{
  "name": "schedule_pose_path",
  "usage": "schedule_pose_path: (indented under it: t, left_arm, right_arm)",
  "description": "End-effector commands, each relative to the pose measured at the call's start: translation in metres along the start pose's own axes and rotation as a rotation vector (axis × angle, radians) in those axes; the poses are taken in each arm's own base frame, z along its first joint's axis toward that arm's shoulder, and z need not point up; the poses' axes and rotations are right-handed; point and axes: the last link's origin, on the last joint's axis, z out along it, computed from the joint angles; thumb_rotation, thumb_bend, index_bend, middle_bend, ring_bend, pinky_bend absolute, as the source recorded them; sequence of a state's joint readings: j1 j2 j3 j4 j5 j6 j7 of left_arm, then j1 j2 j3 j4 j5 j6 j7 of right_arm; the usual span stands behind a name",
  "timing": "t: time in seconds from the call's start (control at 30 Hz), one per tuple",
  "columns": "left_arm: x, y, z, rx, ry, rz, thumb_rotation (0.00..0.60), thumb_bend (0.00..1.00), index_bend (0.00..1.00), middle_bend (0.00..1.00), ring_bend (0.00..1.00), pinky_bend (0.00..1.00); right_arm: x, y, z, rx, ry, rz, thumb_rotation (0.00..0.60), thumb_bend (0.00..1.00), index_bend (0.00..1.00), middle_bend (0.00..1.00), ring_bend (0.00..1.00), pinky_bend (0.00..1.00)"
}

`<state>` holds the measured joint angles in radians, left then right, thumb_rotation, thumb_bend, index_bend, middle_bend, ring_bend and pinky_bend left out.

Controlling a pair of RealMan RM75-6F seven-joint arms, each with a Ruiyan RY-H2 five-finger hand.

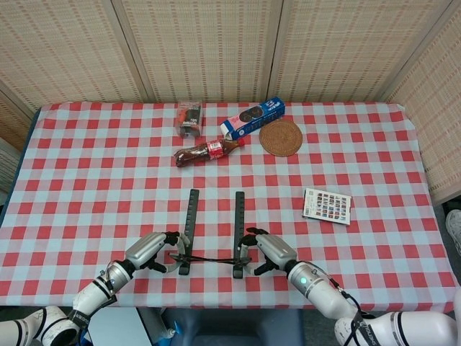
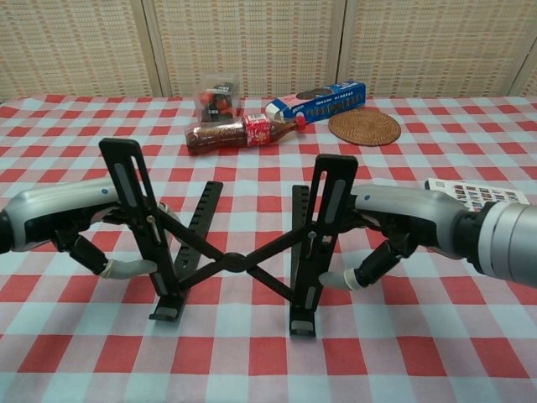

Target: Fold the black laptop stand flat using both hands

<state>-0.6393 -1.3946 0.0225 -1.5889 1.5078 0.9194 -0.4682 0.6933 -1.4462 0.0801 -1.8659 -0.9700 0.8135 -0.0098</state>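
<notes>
Standing open near the table's front edge, the black laptop stand (image 2: 239, 243) seems gripped by the left hand (image 2: 80, 222) and right hand (image 2: 394, 227), one on each upright arm, so next they should push those arms together.

Head cam: high, looking steeply down, takes in the whole checked worktop (image 1: 86, 180) up to the woven wall panels (image 1: 202, 50); things read small. Chest cam: lower, well above the worktop, tilted down, facing forward toward the same panels, close in. Shared: laptop stand (image 1: 212, 234) (image 2: 239, 243), left hand (image 1: 155, 251) (image 2: 71, 222), right hand (image 1: 265, 251) (image 2: 394, 227), bottle (image 1: 207, 151) (image 2: 243, 133), round mat (image 1: 281, 137) (image 2: 364, 128).
</notes>
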Motion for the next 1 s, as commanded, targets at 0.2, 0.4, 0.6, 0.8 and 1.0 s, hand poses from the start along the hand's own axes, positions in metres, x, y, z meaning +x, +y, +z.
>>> schedule_pose_path:
  t: [0.2,0.4,0.6,0.8,1.0]
  left_arm:
    - [0.0,0.0,-0.002,-0.001,0.0,0.001,0.546,0.36,0.5,0.3,0.3,0.32]
    - [0.002,0.001,-0.006,-0.012,0.009,0.002,0.459,0.36,0.34,0.28,0.28,0.31]
    - [0.004,0.005,-0.012,-0.028,0.017,-0.001,0.399,0.36,0.2,0.22,0.23,0.29]
    - [0.014,0.009,-0.024,-0.039,0.041,0.011,0.373,0.36,0.1,0.15,0.15,0.26]
    - [0.026,0.007,-0.034,-0.033,0.077,0.054,0.363,0.36,0.04,0.09,0.1,0.24]
  right_arm:
    - [0.0,-0.002,-0.001,0.007,0.005,0.002,0.6,0.34,0.55,0.28,0.05,0.05]
    - [0.003,-0.006,-0.006,0.029,0.022,-0.004,0.6,0.22,0.34,0.22,0.05,0.05]
    - [0.009,-0.016,-0.012,0.07,0.057,0.007,0.6,0.14,0.17,0.16,0.05,0.05]
    - [0.013,-0.03,-0.011,0.124,0.103,0.0,0.6,0.11,0.07,0.1,0.04,0.05]
    - [0.017,-0.039,-0.002,0.144,0.173,0.006,0.6,0.11,0.0,0.05,0.0,0.05]
